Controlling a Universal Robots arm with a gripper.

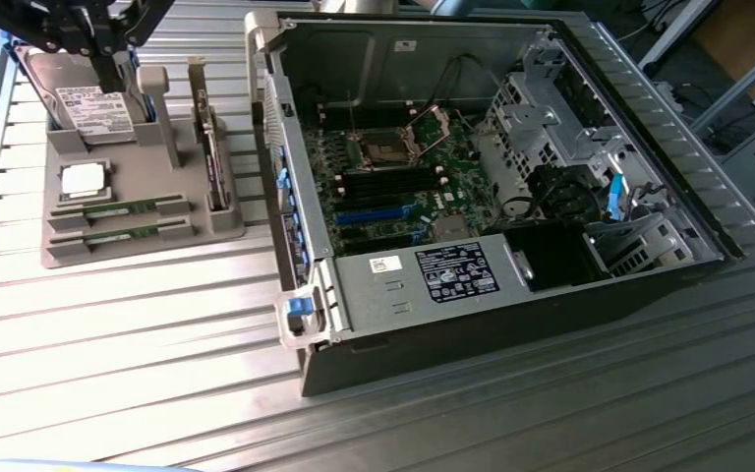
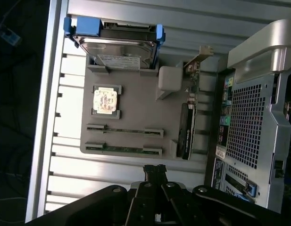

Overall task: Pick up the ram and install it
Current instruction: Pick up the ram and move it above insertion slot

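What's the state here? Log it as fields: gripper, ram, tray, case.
gripper: shut, holding nothing, near the tray
ram: two sticks, side by side, both lying in tray slots; second stick
tray: also holds CPU, hard drive, upright card
case: open, motherboard exposed; to the exterior view's right of the tray

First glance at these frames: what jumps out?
The open computer case dominates the middle of the exterior view, its motherboard exposed. At that view's left a grey parts tray holds a hard drive, a CPU and two ram sticks. The shut gripper hangs above the tray, holding nothing.
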